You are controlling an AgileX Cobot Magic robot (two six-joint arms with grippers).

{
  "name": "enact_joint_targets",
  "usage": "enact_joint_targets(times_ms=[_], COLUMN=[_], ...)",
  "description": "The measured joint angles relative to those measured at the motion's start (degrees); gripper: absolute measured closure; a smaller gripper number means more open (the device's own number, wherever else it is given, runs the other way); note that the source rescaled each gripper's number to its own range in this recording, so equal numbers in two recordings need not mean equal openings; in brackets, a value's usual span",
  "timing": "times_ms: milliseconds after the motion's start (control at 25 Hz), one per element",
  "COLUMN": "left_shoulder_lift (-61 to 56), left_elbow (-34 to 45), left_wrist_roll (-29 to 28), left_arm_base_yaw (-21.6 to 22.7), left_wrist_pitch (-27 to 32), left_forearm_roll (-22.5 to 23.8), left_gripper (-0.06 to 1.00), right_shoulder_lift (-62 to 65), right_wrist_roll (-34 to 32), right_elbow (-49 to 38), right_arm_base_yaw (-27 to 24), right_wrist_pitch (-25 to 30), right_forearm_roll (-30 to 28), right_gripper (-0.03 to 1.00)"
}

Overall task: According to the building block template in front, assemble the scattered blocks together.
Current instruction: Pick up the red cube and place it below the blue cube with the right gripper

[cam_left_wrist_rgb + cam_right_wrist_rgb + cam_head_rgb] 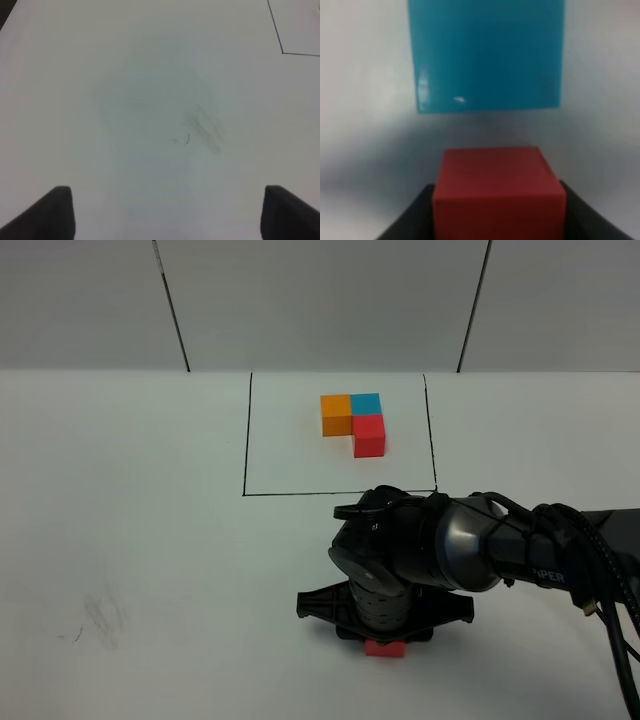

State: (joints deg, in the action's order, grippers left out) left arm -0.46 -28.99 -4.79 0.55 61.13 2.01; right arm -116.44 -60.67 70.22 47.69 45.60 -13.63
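Red matte cube (499, 192) is gripped between my right fingers (415, 220), near side of the white table (150, 540), teal-blue matte cube (487, 52) just beside it. Slide in crooked and I'll knock that teal one askew!

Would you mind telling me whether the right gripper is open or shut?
Shut on the red block: the jaws of the right gripper press both its sides.
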Motion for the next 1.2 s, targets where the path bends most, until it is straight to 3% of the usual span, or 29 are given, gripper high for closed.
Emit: enact_joint_targets(times_ms=[1200], left_shoulder_lift=[0.0], left_elbow=[0.0], left_wrist_roll=[0.0], left_arm_base_yaw=[0.0], left_wrist_pitch=[0.0], left_forearm_roll=[0.0], left_gripper=[0.28], right_shoulder_lift=[-0.49], right_wrist_roll=[-3.46], right_elbow=[0.8], right_arm_base_yaw=[-0.44], right_wrist_pitch=[-2.86], right_forearm_roll=[-3.39], right_gripper=[0.75])
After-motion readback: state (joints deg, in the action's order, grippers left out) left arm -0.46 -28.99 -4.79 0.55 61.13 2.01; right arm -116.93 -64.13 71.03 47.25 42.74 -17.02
